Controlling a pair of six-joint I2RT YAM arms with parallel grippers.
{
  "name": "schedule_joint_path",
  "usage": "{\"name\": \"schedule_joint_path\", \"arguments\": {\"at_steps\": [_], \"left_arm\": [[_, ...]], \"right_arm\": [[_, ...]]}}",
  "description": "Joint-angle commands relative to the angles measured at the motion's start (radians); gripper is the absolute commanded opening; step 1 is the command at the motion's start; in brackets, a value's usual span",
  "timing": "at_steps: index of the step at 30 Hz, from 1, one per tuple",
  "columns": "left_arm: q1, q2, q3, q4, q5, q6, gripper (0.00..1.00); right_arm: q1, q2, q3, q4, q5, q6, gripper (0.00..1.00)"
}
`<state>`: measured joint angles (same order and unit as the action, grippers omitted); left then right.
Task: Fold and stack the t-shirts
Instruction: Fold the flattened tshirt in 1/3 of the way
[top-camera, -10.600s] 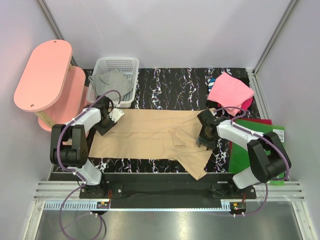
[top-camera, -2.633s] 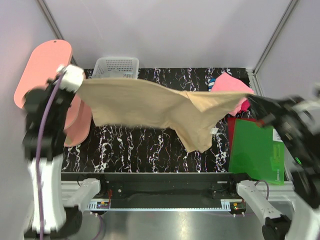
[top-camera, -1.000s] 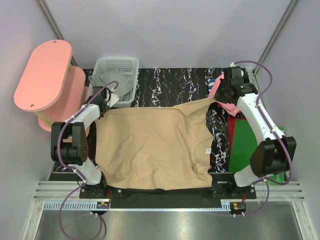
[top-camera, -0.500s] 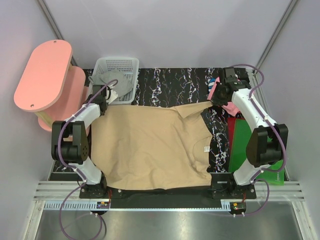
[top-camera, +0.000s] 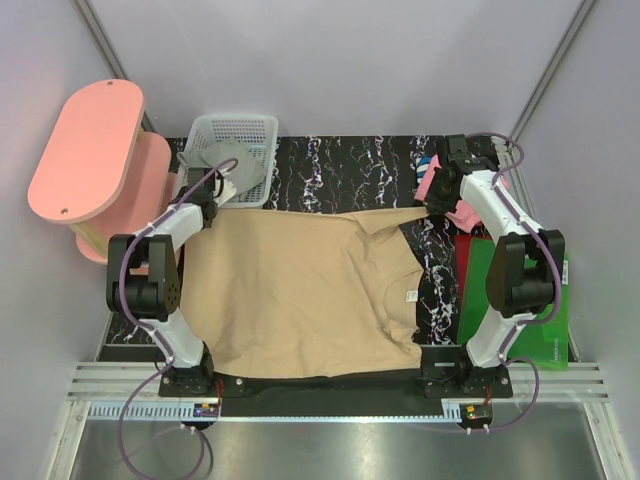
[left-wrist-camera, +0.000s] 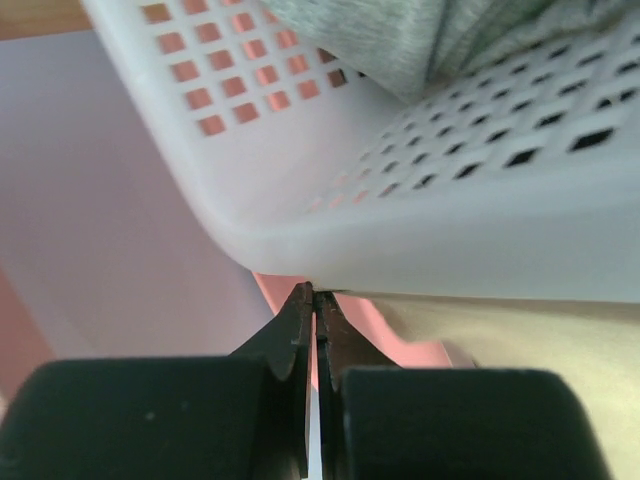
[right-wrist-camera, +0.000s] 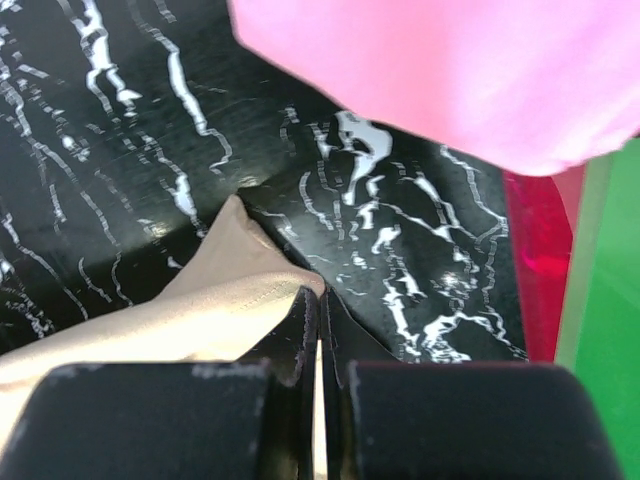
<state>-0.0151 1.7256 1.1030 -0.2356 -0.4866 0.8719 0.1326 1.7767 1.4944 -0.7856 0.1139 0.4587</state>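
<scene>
A tan shirt (top-camera: 300, 290) is spread flat and open over the black marbled table (top-camera: 340, 165), filling the middle and reaching the near edge at 6 o'clock, with its small white label showing toward 3 o'clock. Its far-left corner, at 10 o'clock, is pinched by the left gripper (top-camera: 207, 212), whose fingers are seen pressed tight together in the wrist view, right under the curved wall of the white basket (top-camera: 232, 128). A grey shirt (top-camera: 235, 165) is bunched inside that basket, at 11 o'clock of the table. The far-right corner of the tan shirt, at 1 o'clock, is clamped by the right gripper (top-camera: 437, 200), with a fold of tan cloth drawn into the closed fingers. A pink shirt (right-wrist-camera: 450, 70) is found just beyond that gripper at 2 o'clock, near a green sheet (top-camera: 548, 330) laid at 4 o'clock. A pink stool (top-camera: 85, 150) is seen off the table at 9 o'clock
</scene>
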Motion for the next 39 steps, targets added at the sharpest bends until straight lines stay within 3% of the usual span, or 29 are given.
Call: {"name": "schedule_joint_path", "arguments": {"at_steps": [1,6,14,30,39], "left_arm": [[0.000,-0.038,0.012,0.022,-0.043,0.006,0.00],[-0.039,-0.125,-0.038,-0.028,0.016,-0.031,0.00],[-0.098,-0.138,-0.064,-0.057,0.020,-0.079,0.00],[-0.025,0.037,0.052,0.010,-0.061,-0.051,0.00],[-0.028,-0.021,-0.021,0.005,-0.021,-0.079,0.00]], "right_arm": [[-0.062,-0.037,0.024,-0.021,0.087,0.014,0.00],[-0.097,-0.076,0.007,-0.021,0.075,0.014,0.00],[-0.105,-0.080,0.035,-0.044,0.067,0.014,0.00],[-0.103,-0.049,0.093,-0.053,-0.111,0.038,0.00],[-0.077,-0.220,-0.173,-0.009,-0.174,0.060,0.00]]}}
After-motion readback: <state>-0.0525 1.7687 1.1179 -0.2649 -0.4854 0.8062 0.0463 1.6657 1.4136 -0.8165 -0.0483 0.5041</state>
